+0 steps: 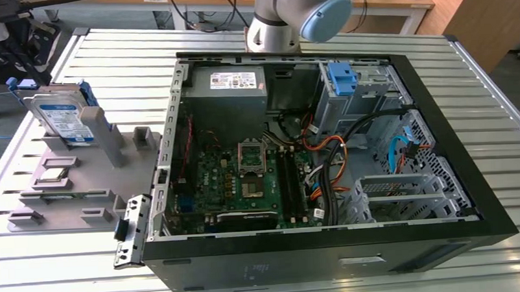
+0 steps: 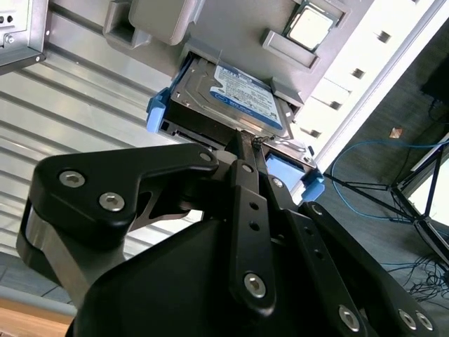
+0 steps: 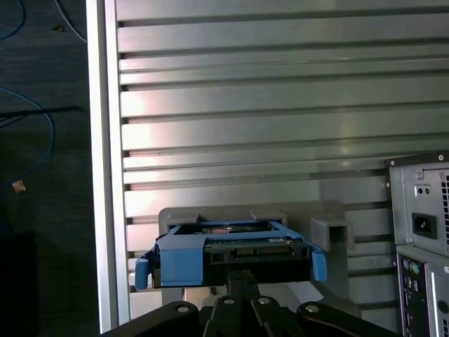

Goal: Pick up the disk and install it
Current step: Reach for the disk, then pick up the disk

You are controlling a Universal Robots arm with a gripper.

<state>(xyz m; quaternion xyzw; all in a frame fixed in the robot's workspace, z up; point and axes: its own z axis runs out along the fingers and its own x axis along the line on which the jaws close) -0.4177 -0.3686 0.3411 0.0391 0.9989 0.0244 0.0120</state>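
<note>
Closed empty claw [image 2: 247, 142], the disk [image 2: 235, 95] straight ahead; likely hard, heavy, easy to break; best grabbed by its side edges

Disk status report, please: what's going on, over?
Fingers shut, holding nothing. Disk standing in grey holder, not picked up. Computer case open beside it.

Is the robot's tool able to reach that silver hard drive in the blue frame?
Probably yes. The tool points at the silver hard drive in its blue plastic caddy, with nothing between them. Its jaws are shut, though.
</note>
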